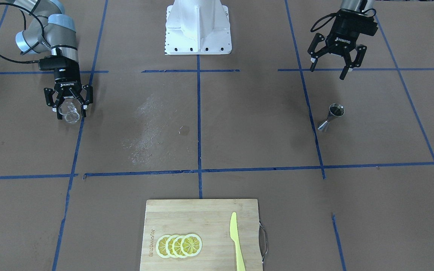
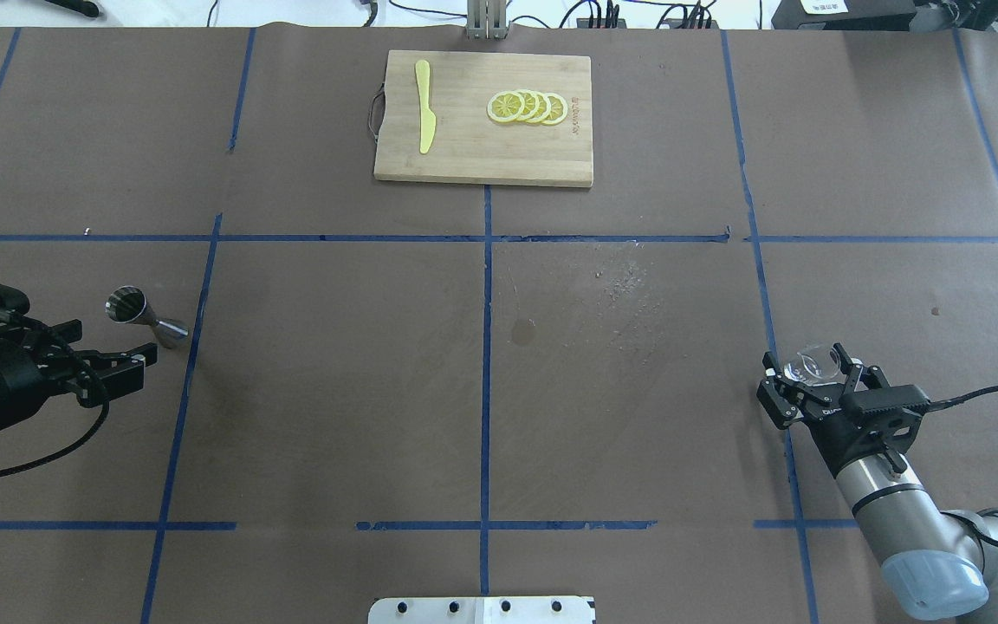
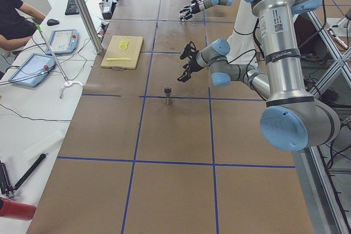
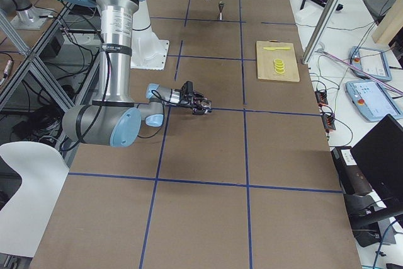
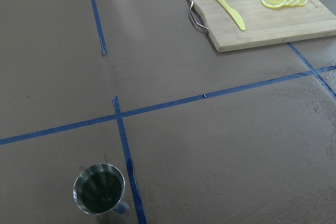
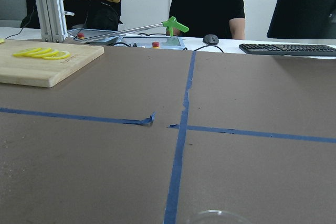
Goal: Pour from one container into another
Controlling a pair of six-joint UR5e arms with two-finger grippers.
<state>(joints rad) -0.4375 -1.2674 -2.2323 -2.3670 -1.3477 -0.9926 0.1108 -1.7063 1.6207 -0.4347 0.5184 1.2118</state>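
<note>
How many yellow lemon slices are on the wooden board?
4. The round yellow lemon slices lie overlapping in one row on the wooden cutting board, next to the yellow plastic knife. Another could hide beneath.

Steel jigger [image 1: 330,119] upright on table [image 1: 239,124]; clear glass [image 1: 70,117] in right gripper [image 1: 71,113]

In your overhead view, the cutting board [image 2: 482,160] sits top centre, the knife [image 2: 424,117] lying on its left part and the lemon slices [image 2: 527,107] in an overlapping row on its right part. Mid-left, the jigger [image 2: 137,314] stands just left of a tape line [image 2: 185,390], with the left gripper [image 2: 113,342] near it, lower left, not touching. Mid-right, the glass [image 2: 806,362] sits between the fingers of the right gripper [image 2: 811,376].
</note>
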